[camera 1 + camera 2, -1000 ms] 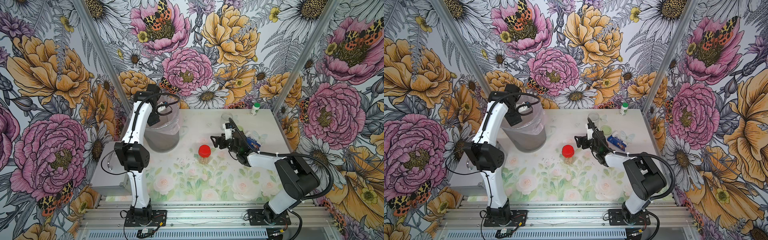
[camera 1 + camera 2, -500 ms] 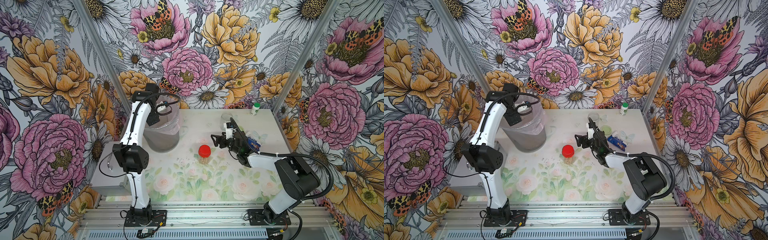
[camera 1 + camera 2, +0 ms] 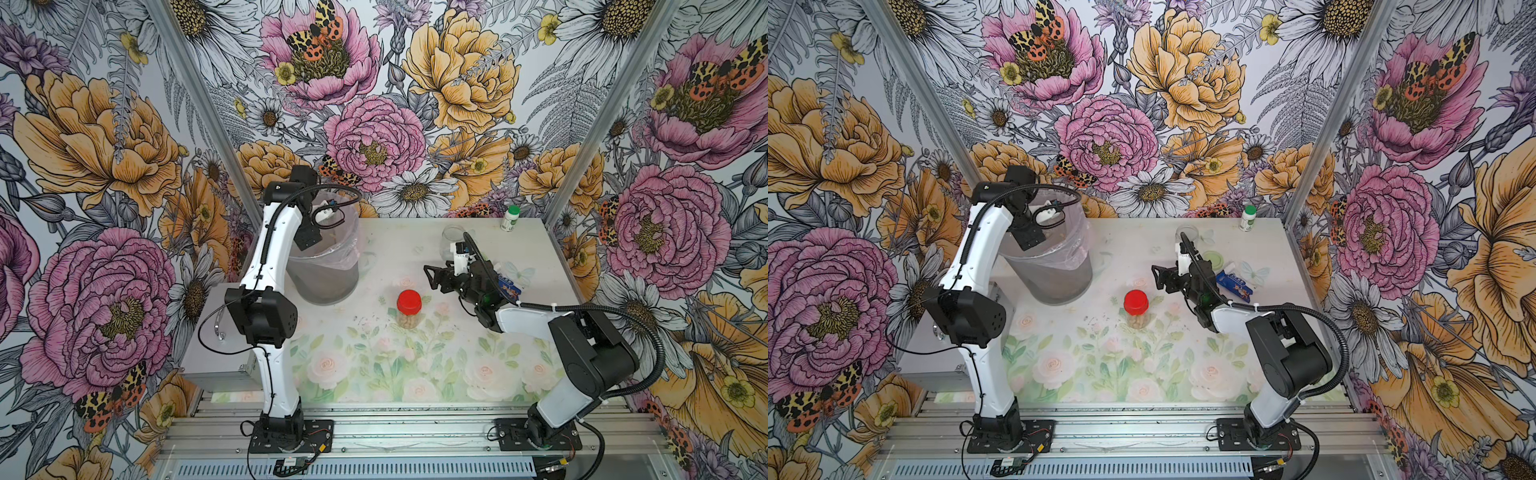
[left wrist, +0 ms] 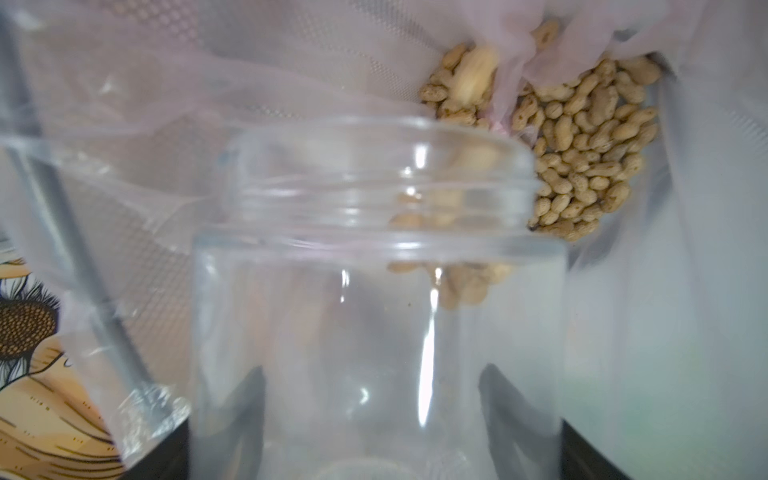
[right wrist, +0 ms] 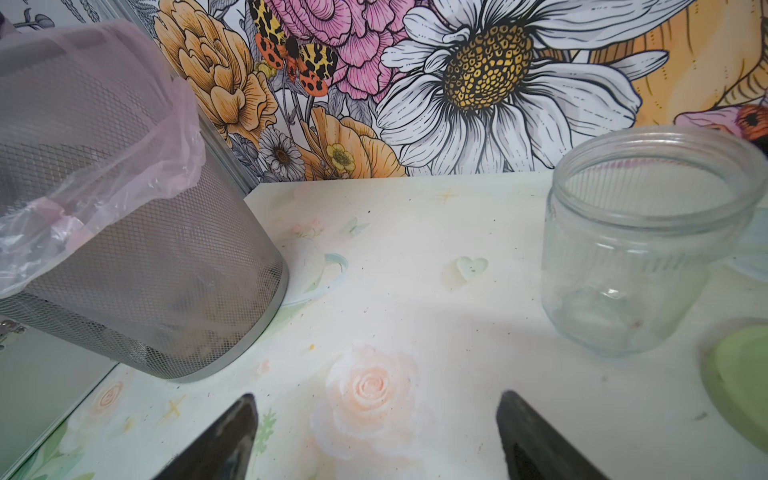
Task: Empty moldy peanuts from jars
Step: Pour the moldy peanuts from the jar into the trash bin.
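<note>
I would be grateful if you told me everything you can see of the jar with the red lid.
The red-lidded jar is a small clear cylinder, glass or plastic by its look, closed with a round red screw lid. It stands upright near the middle of the table, and pale tan peanuts show through its wall. Only the tabletop touches it. The open right pincer hovers close beside it, apart, with nothing between its fingers.

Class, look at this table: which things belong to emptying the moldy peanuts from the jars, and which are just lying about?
Job: held open jar, peanuts, red-lidded jar, empty jar, light green lid, lined mesh bin.
Lying about: green-capped white bottle, blue packet.
</note>
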Controlling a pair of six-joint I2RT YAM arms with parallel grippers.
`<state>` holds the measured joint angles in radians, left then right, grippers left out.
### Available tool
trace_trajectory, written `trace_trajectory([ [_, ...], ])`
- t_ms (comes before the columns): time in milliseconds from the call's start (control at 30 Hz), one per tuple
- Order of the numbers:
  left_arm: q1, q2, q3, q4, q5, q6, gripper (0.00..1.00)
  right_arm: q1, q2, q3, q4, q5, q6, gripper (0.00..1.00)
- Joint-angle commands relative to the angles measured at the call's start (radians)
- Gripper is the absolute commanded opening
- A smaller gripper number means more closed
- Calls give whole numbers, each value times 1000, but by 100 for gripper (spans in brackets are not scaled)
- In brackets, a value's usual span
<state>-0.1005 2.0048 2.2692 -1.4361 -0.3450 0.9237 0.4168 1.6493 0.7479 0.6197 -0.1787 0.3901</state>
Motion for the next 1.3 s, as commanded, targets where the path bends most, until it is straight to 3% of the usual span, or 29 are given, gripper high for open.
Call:
trace_trajectory([
  [0, -17, -25, -36, 16, 8, 0, 30, -9, -1, 37, 10, -32, 8, 89],
  [100, 31, -14, -17, 14, -63, -9, 32, -1, -31, -9, 35, 12, 2, 89],
  [167, -4, -60, -104, 37, -26, 48, 30, -9, -25, -30, 67, 13, 4, 90],
  [233, 47, -59, -24, 33, -6, -11, 32, -16, -30, -23, 42, 2, -4, 90],
  [267, 32, 7, 75, 26, -32, -33, 33, -16, -27, -20, 51, 11, -4, 90],
  [333, -100, 50, 53, 46, -26, 76, 31, -17, 1, 2, 83, -16, 10, 90],
  [367, -124, 49, 52, 38, -31, 72, 30, -17, 16, 23, 70, -43, 10, 89],
  [467, 71, -35, 14, 35, 24, -33, 32, -16, -21, -23, 57, -5, 4, 89],
  [533, 32, -28, -62, 42, -55, 6, 30, -20, -20, -54, 133, 26, 17, 92],
  [600, -12, -40, -90, 53, -26, 36, 28, -30, 22, 9, 121, -52, 25, 90],
  [667, 92, -80, -42, 54, 21, -4, 30, -26, 22, 36, 58, -75, 23, 88],
  [700, 111, -63, 5, 50, -12, -37, 32, -25, 5, 9, 66, -54, 23, 88],
  [733, 63, 6, 76, 40, -50, -63, 32, -23, 0, -19, 110, -25, 23, 90],
  [800, -90, 56, 47, 46, -11, 48, 28, -28, 32, 0, 147, -52, 36, 90],
  [833, -100, 63, 67, 45, -28, 51, 28, -29, 44, 29, 114, -90, 37, 88],
  [900, 15, 40, 109, 45, 5, -9, 32, -24, 11, 13, 50, -76, 32, 87],
  [933, 28, 39, 93, 52, -5, -23, 34, -18, -11, -29, 84, -34, 25, 89],
  [1000, -62, 4, -51, 65, -35, 52, 29, -24, 7, -44, 152, -22, 33, 91],
  [1033, -54, -10, -58, 63, -28, 34, 29, -34, 29, -9, 140, -69, 40, 90],
  [1133, 65, -38, -20, 64, -2, -51, 31, -32, 19, 17, 91, -83, 34, 88],
  [1200, 29, -50, -37, 65, -7, -17, 29, -32, 25, -4, 127, -68, 37, 89],
  [1267, -8, 0, 90, 60, 64, -59, 28, -35, 34, 8, 121, -85, 38, 89],
])
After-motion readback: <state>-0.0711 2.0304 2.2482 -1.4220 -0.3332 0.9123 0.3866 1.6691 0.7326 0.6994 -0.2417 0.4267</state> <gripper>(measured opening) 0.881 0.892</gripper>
